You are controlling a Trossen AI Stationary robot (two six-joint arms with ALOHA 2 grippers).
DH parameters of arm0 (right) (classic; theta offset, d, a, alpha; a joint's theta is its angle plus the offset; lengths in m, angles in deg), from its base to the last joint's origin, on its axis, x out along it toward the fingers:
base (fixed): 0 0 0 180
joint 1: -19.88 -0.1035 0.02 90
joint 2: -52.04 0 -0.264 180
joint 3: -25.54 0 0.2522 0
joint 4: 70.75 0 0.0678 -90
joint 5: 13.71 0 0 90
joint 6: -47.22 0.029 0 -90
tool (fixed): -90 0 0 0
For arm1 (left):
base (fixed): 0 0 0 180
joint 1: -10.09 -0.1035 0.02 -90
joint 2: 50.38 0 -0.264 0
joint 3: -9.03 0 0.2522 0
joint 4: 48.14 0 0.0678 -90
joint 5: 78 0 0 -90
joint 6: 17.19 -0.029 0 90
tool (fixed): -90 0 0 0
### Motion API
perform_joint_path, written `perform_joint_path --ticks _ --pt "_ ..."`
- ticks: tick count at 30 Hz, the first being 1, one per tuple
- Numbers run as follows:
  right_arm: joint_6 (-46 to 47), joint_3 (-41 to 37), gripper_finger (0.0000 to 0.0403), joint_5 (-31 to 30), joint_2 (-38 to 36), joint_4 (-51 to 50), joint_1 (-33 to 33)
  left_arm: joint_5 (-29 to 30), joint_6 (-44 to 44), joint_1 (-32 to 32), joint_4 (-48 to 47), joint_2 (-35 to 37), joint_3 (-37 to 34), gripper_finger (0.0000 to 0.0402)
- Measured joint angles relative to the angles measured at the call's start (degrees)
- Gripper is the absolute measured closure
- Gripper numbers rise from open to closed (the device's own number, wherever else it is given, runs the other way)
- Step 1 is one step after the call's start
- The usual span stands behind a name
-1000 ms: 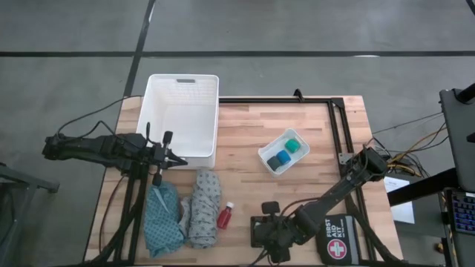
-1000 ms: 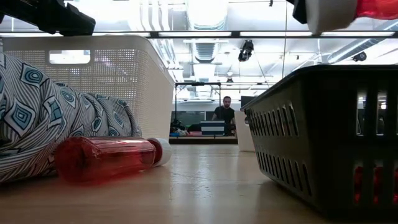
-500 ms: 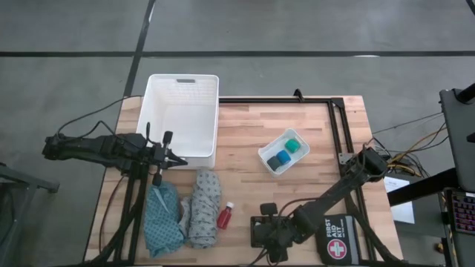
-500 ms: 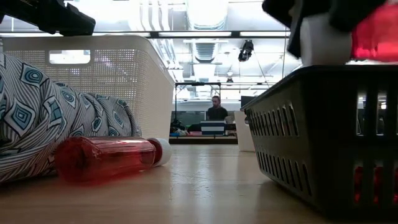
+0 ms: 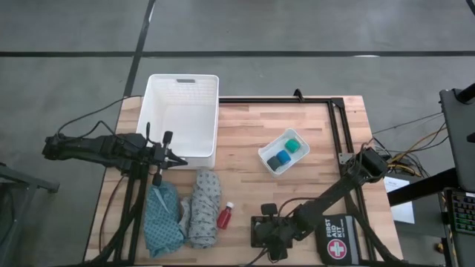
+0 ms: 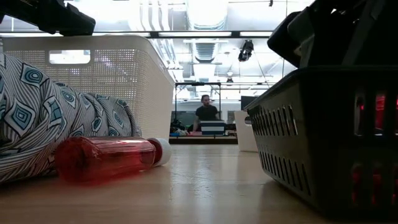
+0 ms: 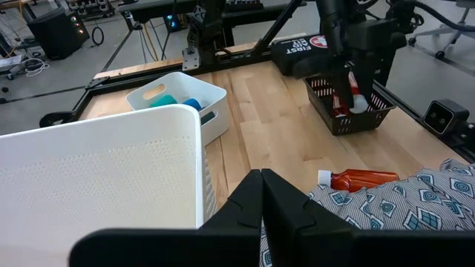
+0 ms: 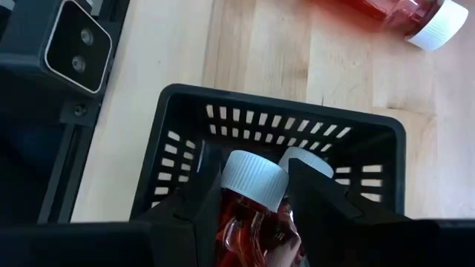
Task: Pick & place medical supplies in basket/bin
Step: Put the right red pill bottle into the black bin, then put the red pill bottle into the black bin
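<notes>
My right gripper (image 8: 256,191) is shut on a red bottle with a white cap (image 8: 252,178), lowered into a small black slotted basket (image 8: 282,104) at the table's near edge (image 5: 266,231). A second white-capped bottle (image 8: 312,162) lies inside it. A third red bottle (image 5: 224,215) lies on its side on the wood beside the grey patterned cloth (image 5: 202,208) and the teal cloth (image 5: 163,219). The blue piece (image 5: 280,160) and the green piece (image 5: 294,146) sit in a small white tray. My left gripper (image 7: 261,196) is shut and hovers by the big white basket (image 5: 182,80). My right gripper pinches the red bottle between its two fingers (image 8: 208,200) on the red body just behind the cap (image 8: 245,215). The fingers come from above, slanting down, with the bottle along them and its cap end foremost inside the black basket. Whether the bottle rests on the basket floor is hidden.
A black first aid pouch (image 5: 338,239) lies right of the black basket. The low camera (image 8: 78,44) stands at the near edge beside it. A black frame rail (image 5: 338,126) runs along the table's far and right sides. Bare wood lies between the cloths and the tray.
My right gripper has moved down with the red bottle, from above the black basket's rim into the basket; in the low view the red now shows through the wall slots. The left arm has kept still.
</notes>
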Motion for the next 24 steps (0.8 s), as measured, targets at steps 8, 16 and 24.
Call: perform_joint_path --ticks 8,16,24 --pt "0.6 -1.5 0.0266 0.0 0.0 3.4 0.0 0.0 0.0 0.0 0.0 0.0 0.0 0.0396" --pt "4.6 -1.6 0.0235 -0.1 0.0 3.5 0.2 0.0 0.0 0.0 0.0 0.0 0.0 0.0396" --pt "5.0 -1.7 0.0215 -1.3 0.0 3.5 0.2 0.0 0.0 0.0 0.0 0.0 0.0 0.0396"
